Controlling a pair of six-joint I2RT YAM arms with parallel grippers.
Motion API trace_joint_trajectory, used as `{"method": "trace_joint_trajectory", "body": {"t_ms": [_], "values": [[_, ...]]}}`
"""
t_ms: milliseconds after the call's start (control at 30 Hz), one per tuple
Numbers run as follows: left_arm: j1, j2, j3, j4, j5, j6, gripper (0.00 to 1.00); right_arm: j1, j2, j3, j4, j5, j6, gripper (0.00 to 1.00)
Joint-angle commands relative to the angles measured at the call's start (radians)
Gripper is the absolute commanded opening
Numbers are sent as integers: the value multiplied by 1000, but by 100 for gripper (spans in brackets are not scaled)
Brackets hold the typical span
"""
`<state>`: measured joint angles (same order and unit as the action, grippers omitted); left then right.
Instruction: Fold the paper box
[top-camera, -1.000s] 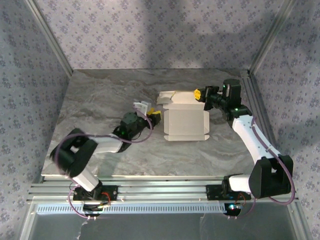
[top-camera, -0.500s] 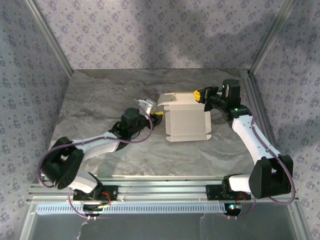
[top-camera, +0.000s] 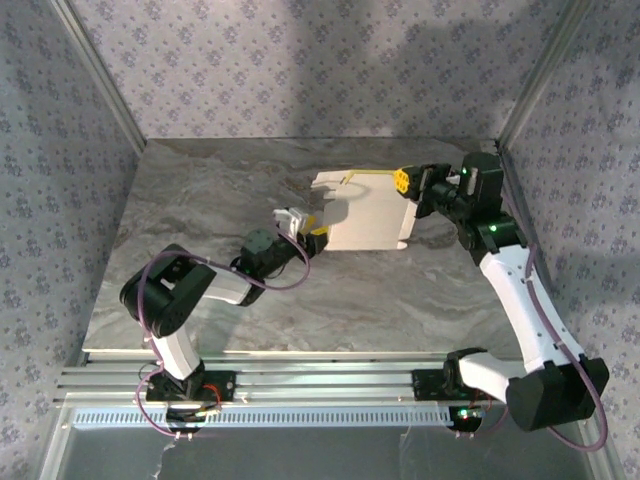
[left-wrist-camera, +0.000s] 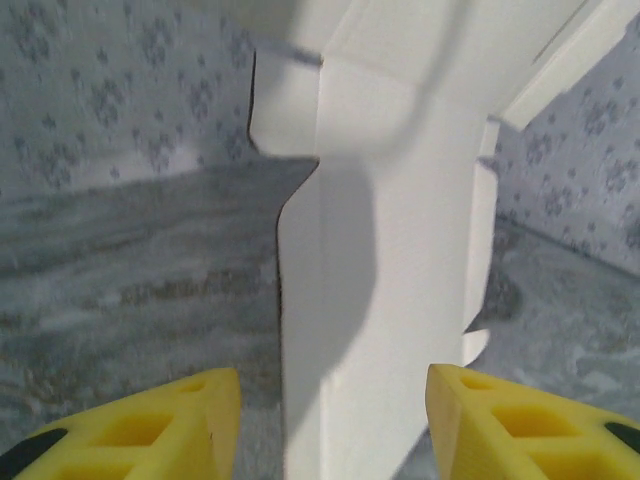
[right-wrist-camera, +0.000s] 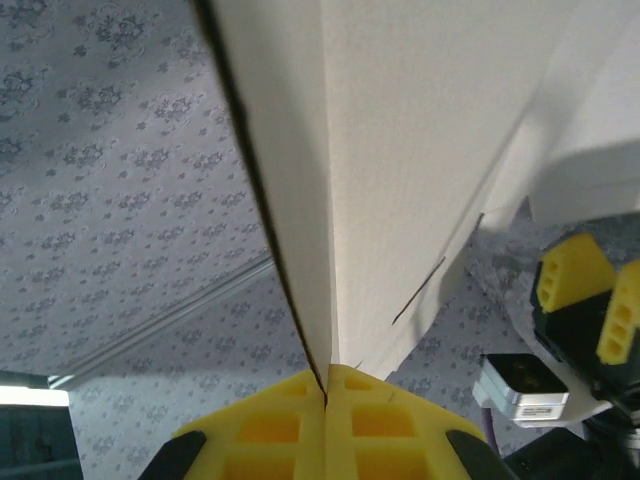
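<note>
While the paper box (top-camera: 365, 212) stood tilted up over the far right part of the table (top-camera: 200, 190), white face toward the overhead camera, it depended on 1 hold only. The right claw (top-camera: 404, 183) was fully closed on the upper right edge of the box. Its wrist view showed the 2 yellow fingers (right-wrist-camera: 270, 425) pinched flat on the thin cardboard with no gap. The left claw (top-camera: 312, 232) sat at the lower left corner, half open. In its wrist view a white panel of the box stood between its fingers (left-wrist-camera: 180, 415), apparently touching neither, so it gripped nothing. Risks were noted as follows. The pinch was narrow and at 1 edge, so the box could swing or slip out under any pull. If the left claw closed off the crease line, it would likely crush the panel or set a false fold. A push from the left against the unsupported cardboard could buckle it or tear a slot. Whether the lower edge rested on the table could not be told. Folding was judged barely begun, with the flaps unfolded.
</note>
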<state>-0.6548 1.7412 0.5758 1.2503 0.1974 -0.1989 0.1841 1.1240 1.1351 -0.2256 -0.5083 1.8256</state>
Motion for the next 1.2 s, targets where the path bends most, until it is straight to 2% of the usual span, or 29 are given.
{"method": "trace_joint_trajectory", "body": {"t_ms": [0, 100, 267, 400, 700, 900, 1167], "values": [[19, -46, -12, 158, 92, 15, 52, 2, -24, 31, -57, 16, 9, 0], [38, -120, -39, 147, 137, 49, 53, 1, -36, 44, -79, 9, -3, 0], [68, -186, 14, -43, 217, 124, 53, 7, -52, 44, -77, -1, 7, 0], [90, -122, 79, -25, 266, 90, 53, 12, -67, 46, -75, 2, 16, 0], [91, 24, 185, 35, 273, 30, 54, 15, -78, 46, -74, 6, 27, 0], [98, 78, 134, 155, 197, -11, 54, 7, -83, 43, -66, 16, 32, 0], [89, 119, 195, 158, 243, -46, 54, 11, -79, 46, -64, 10, 37, 0]]}}
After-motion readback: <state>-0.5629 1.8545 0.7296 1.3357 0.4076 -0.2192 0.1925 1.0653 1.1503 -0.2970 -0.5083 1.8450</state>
